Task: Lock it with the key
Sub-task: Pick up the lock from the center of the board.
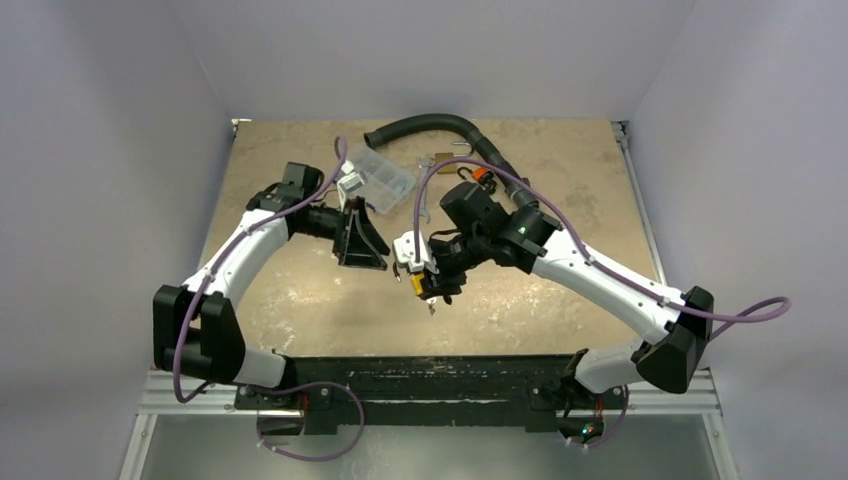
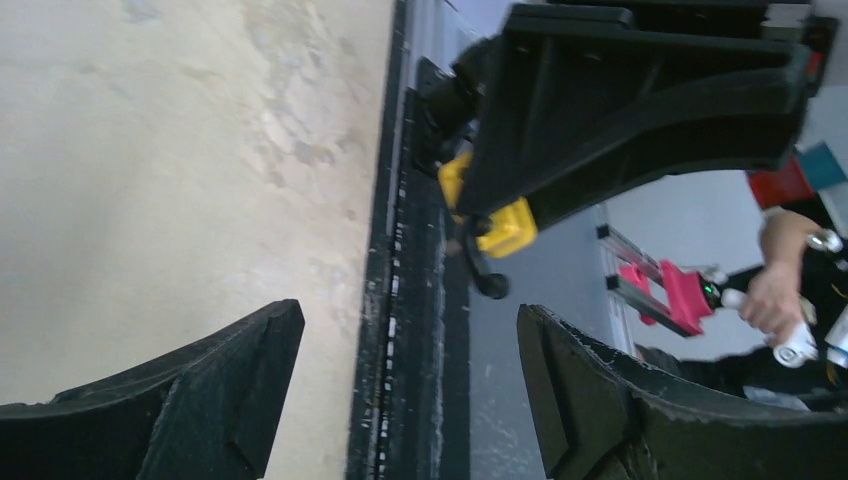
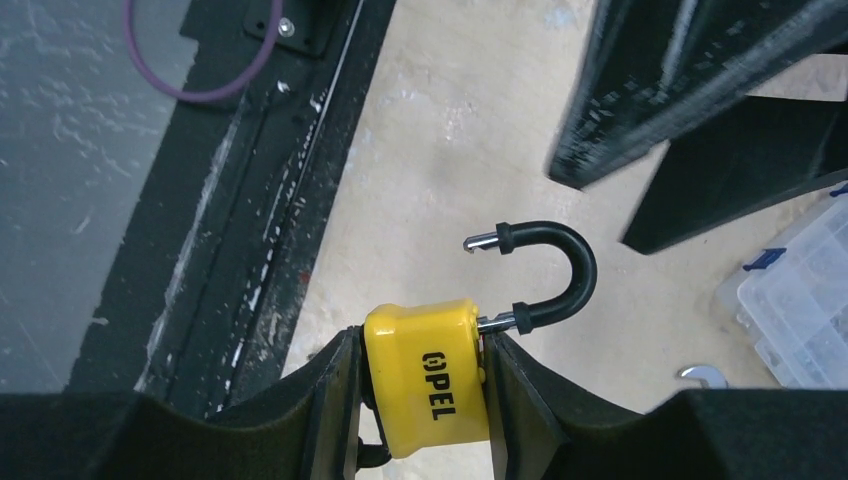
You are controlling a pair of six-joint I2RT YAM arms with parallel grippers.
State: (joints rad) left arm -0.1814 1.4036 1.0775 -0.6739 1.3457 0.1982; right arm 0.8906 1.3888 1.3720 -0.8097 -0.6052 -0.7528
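Observation:
My right gripper [image 1: 428,282] is shut on a yellow padlock [image 3: 432,385], its fingers [image 3: 335,390] pressing both sides of the body, held above the table near its front edge. The black-sleeved shackle [image 3: 560,270] is swung open, with its free end clear of the body. A dark key [image 2: 487,272] hangs from the padlock's [image 2: 503,228] underside; in the right wrist view only a dark bit shows at the lower left. My left gripper [image 1: 362,240] is open and empty, just left of the padlock and apart from it; its jaws [image 2: 410,330] stand wide.
A clear plastic organiser box [image 1: 378,178] lies behind the left gripper and shows in the right wrist view [image 3: 800,290]. A black hose [image 1: 430,125], wrenches [image 1: 425,165] and a small orange item [image 1: 483,175] lie at the back. A black rail [image 1: 430,375] lines the table's front edge.

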